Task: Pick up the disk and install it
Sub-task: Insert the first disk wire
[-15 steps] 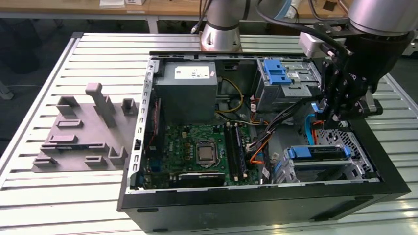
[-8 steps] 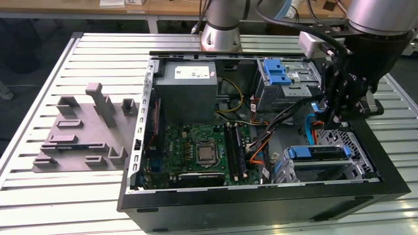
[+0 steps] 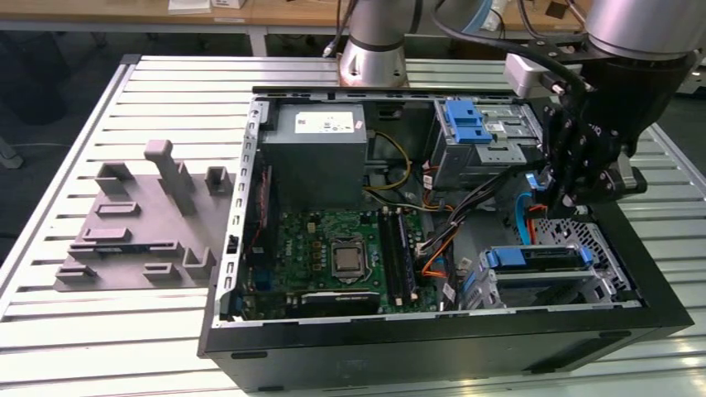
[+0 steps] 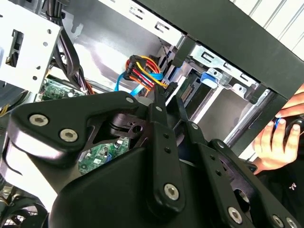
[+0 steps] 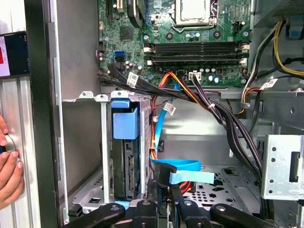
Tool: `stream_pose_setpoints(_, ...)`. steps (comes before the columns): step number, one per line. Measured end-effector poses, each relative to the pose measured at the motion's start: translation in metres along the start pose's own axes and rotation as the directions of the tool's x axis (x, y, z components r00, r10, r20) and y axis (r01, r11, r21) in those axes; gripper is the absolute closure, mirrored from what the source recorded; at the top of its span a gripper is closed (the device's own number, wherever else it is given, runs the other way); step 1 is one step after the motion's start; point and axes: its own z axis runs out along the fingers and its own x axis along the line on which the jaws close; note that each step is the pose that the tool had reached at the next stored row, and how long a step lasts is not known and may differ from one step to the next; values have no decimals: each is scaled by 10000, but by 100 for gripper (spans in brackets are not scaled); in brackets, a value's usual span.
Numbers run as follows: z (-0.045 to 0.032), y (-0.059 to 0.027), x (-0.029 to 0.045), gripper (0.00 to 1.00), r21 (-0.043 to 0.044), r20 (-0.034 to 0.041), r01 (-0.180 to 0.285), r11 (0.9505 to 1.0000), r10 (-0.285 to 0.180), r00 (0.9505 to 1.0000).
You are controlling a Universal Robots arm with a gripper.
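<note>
Black gripper (image 3: pixel 576 194) hangs at right of the exterior view, over the open PC case (image 3: pixel 441 347), above the drive bay. Jaws are part open w/ the blue cable's black connector between them. Disk (image 3: pixel 537 258), blue-framed, sits seated in the lower drive cage (image 3: pixel 612 273), lower right of frame; first wrist view shows it at (image 5: pixel 126 156). Person's hand (image 5: pixel 8 166) rests at case edge, lower left.
</note>
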Motion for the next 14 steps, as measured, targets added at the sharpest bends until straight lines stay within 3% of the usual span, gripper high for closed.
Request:
stream_pose_setpoints(6,17,0,-5,75,17,-122,11,10000,-11,9999)
stream_pose_setpoints(9,22,1,-5,75,17,-136,10,10000,-10,9999)
stream_pose_setpoints(11,24,0,-6,83,17,-136,9,10000,-9,9999)
stream_pose_setpoints(14,27,-13,-6,84,6,-132,11,10000,-11,9999)
